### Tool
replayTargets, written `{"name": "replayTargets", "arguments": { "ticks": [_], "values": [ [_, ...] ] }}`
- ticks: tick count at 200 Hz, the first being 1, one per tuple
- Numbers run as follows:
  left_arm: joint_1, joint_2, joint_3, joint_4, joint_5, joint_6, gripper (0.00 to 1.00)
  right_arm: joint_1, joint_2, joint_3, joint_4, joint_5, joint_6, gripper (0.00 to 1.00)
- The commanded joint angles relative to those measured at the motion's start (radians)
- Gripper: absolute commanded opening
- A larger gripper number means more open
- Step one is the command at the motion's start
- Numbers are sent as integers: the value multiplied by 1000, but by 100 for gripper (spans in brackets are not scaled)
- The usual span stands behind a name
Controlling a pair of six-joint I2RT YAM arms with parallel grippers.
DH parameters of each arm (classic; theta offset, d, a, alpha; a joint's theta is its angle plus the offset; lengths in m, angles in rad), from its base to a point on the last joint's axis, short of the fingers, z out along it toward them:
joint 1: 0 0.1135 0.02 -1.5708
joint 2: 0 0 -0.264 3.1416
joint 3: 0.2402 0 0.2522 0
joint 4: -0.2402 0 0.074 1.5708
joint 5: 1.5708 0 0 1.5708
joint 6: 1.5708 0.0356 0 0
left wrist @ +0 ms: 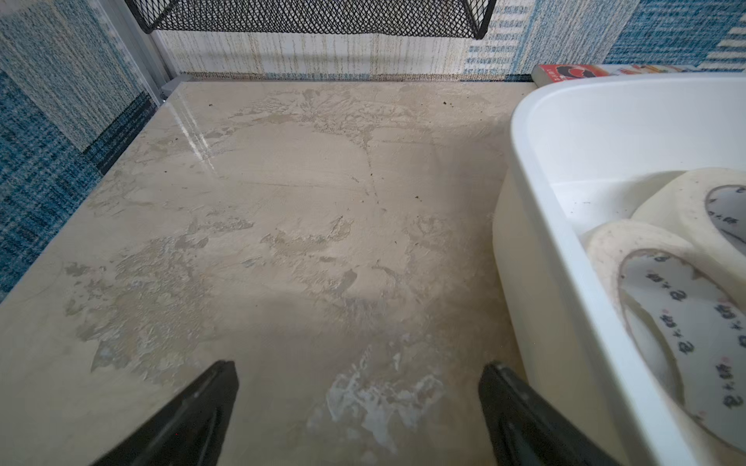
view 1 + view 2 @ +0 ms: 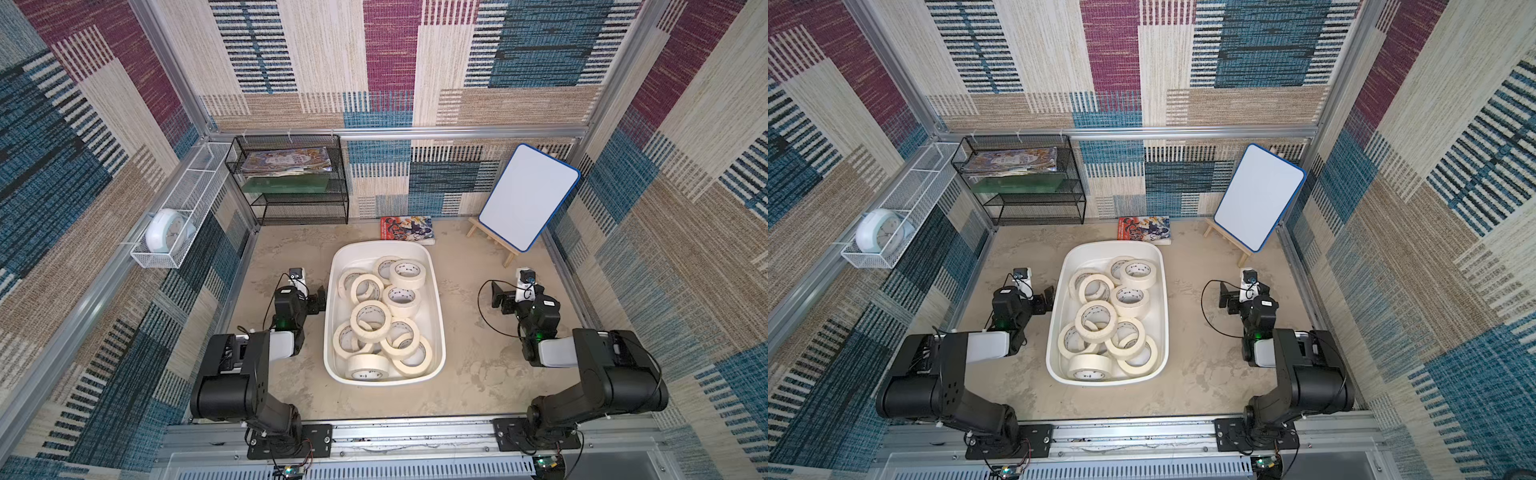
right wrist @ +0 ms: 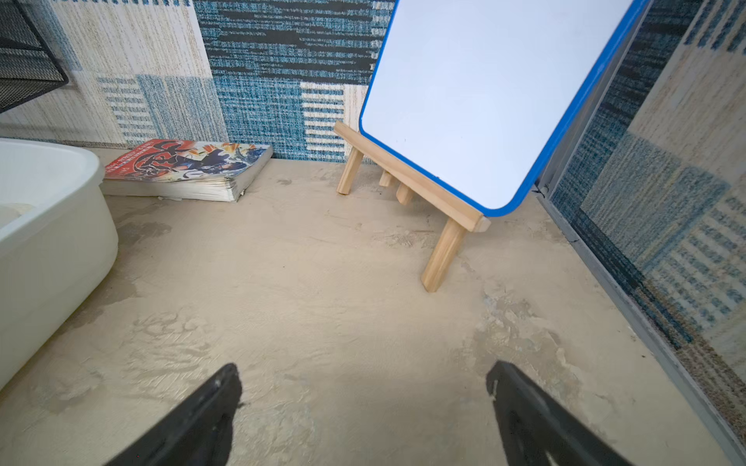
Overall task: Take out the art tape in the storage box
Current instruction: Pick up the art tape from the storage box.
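Left gripper point(image 1: 357, 373): spread wide, empty, beside box point(image 1: 524, 282).
Right gripper point(image 3: 363, 375): spread wide, empty.
Tape point(image 2: 368, 365): in box.

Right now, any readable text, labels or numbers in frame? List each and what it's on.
Nothing reads clearly.
Tape cores: dark printed characters, too blurred to read.
Book cover: large stylised title, not legible.
Magazines: cover print too small.
Clock dial: numerals too small.
Whiteboard: blank.
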Motion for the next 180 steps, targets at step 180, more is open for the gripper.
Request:
{"name": "replayTargets", "arguments": {
  "ticks": [180],
  "values": [
    [1,-1,1,9,12,2,99,-9,5,17,-11,-19,9,99]
  ]
}}
